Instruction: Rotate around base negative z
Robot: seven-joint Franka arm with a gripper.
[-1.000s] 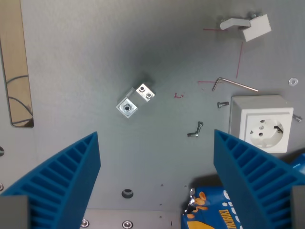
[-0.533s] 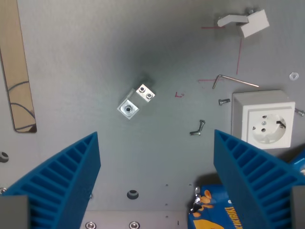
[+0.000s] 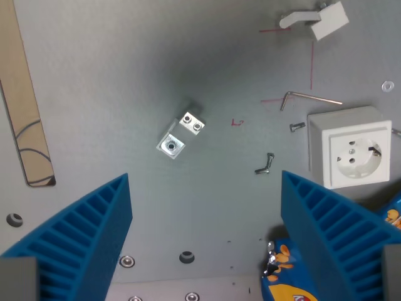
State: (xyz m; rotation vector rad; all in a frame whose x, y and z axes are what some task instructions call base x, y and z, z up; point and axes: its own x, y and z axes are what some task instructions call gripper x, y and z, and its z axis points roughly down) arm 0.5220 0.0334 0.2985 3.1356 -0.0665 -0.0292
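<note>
Wrist view: jaws spread wide and empty above a cluttered counter [image 3: 125,81] mid-swivel.

The risk, as I read it, is less a drop than a snag: the gripper [image 3: 207,241] carries nothing, and the task's turn runs about the arm's own base, which is out of frame, so the wrist sweeps sideways over everything here. The white socket box [image 3: 351,153] at three o'clock stands tallest and sits just beside the right blue finger; a low pass could clip it. The orange-and-blue packet [image 3: 294,279] at five o'clock lies close under that finger. The Allen key [image 3: 310,97], metal bracket [image 3: 180,135] and loose screws [image 3: 264,164] look too flat to catch.
</note>
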